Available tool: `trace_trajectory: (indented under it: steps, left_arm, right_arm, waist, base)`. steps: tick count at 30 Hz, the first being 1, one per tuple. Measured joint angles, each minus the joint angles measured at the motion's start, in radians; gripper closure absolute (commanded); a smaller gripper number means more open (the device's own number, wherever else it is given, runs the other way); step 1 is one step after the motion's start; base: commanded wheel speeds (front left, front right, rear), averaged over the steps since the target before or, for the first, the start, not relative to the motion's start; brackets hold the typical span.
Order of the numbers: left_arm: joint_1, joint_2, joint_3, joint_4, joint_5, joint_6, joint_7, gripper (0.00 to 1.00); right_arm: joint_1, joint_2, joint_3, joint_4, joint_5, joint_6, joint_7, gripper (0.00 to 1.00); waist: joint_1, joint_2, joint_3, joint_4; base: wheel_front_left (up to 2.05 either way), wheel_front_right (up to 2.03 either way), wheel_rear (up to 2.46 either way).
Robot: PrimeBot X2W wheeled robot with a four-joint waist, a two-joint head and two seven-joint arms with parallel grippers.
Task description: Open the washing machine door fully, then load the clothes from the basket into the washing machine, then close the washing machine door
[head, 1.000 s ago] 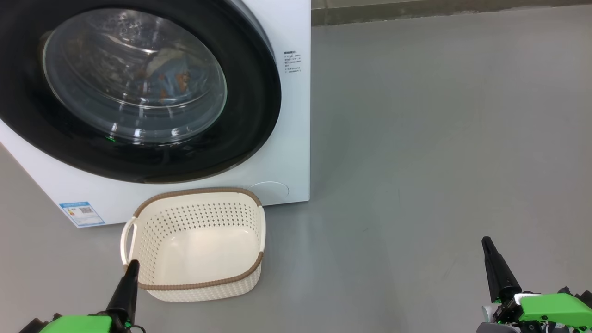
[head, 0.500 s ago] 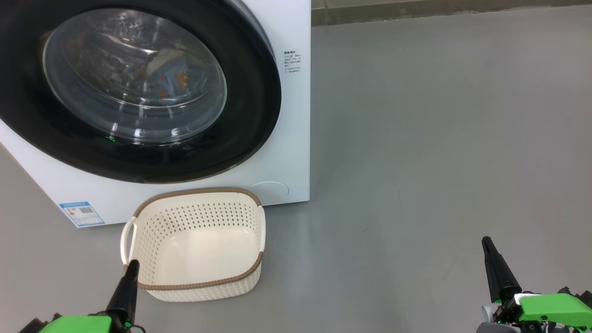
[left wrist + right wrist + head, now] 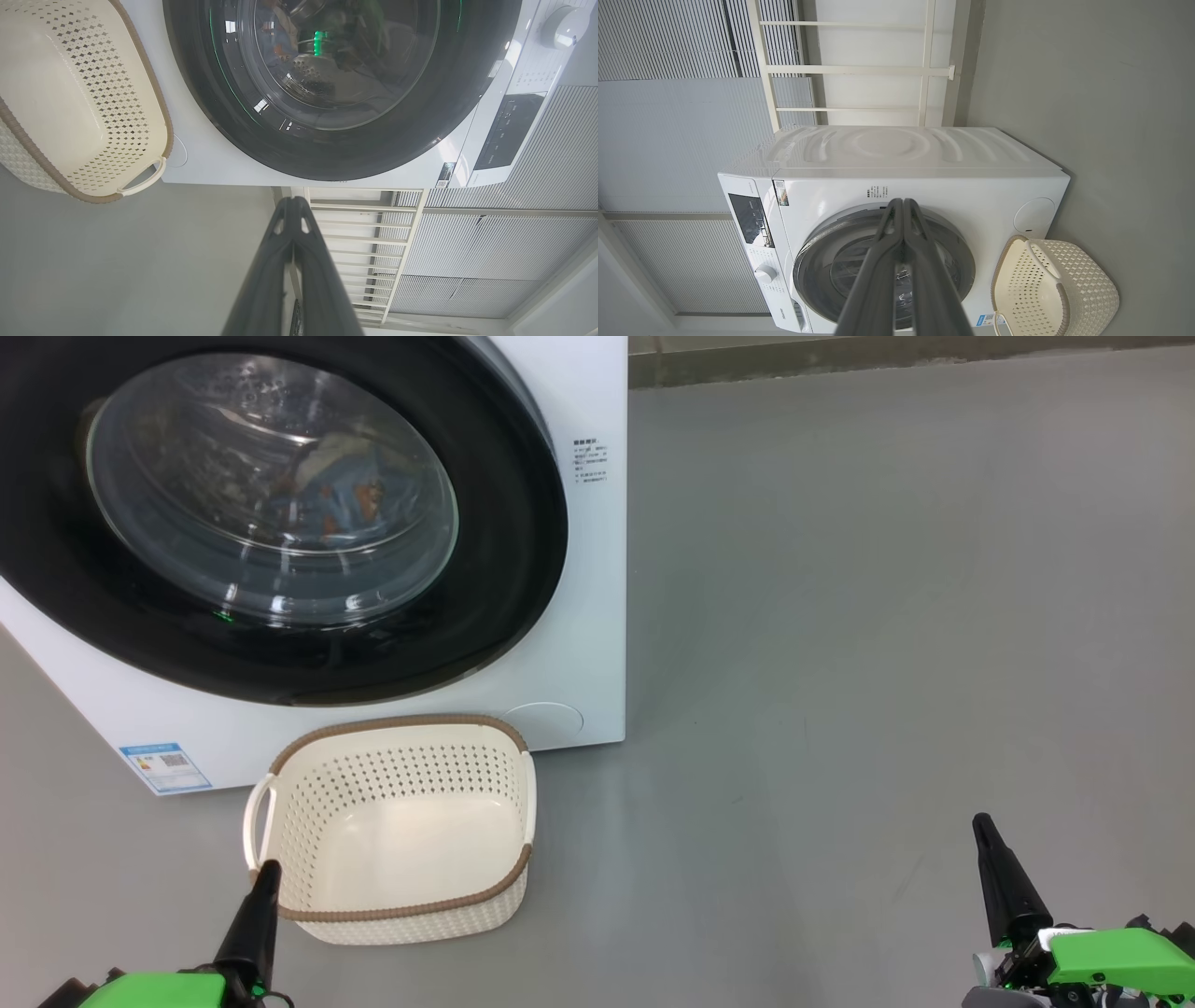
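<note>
While the washing machine door (image 3: 523, 551) lies flush against the front of the washing machine (image 3: 588, 635), we can make out the clothes (image 3: 341, 490) through its glass window. They are blue and cream with orange prints, and they lie inside the drum. On the grey floor (image 3: 887, 616) just in front of the machine stands the basket (image 3: 401, 721), upright and holding nothing. Our left claw (image 3: 269, 870) hovers low by the basket's near left corner, its two dark fingers pressed together and gripping nothing. Our right claw (image 3: 980, 823) hangs well off to the right over the floor, likewise closed and empty. We judge the last step, closing the door, to be done or nearly so. What remains, we think, is to check the door has latched, perhaps with a gentle push on its rim, and to keep both arms clear.
</note>
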Motion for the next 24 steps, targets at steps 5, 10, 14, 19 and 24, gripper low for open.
trace_trajectory:
  steps: [5,10,14,19,24]
  left_arm:
    - [0.0,0.0,0.0,0.0,0.0,0.0,0.0,1.0]
    - [0.0,0.0,0.001,0.0,0.0,0.0,0.0,1.0]
    - [0.0,-0.001,0.001,0.0,0.0,0.0,0.0,1.0]
    - [0.0,-0.001,0.001,0.0,0.0,0.0,0.0,1.0]
    - [0.0,-0.001,0.001,0.0,0.0,0.0,0.0,1.0]
  right_arm:
    - [0.0,0.0,0.0,0.0,0.0,0.0,0.0,1.0]
    - [0.0,0.0,0.0,0.0,0.0,0.0,0.0,1.0]
    - [0.0,0.0,0.0,0.0,0.0,0.0,0.0,1.0]
    - [0.0,0.0,0.0,0.0,0.0,0.0,0.0,1.0]
    - [0.0,0.0,0.0,0.0,0.0,0.0,0.0,1.0]
  waist:
    - [0.0,0.0,0.0,0.0]
    - [0.0,0.0,0.0,0.0]
    - [0.0,0.0,0.0,0.0]
    - [-0.0001,0.0,0.0,0.0]
    - [-0.0001,0.0,0.0,0.0]
  base:
    - [0.0,0.0,0.0]
    - [0.0,0.0,0.0]
    - [0.0,0.0,0.0]
    - [0.0,0.0,0.0]
    - [0.0,0.0,0.0]
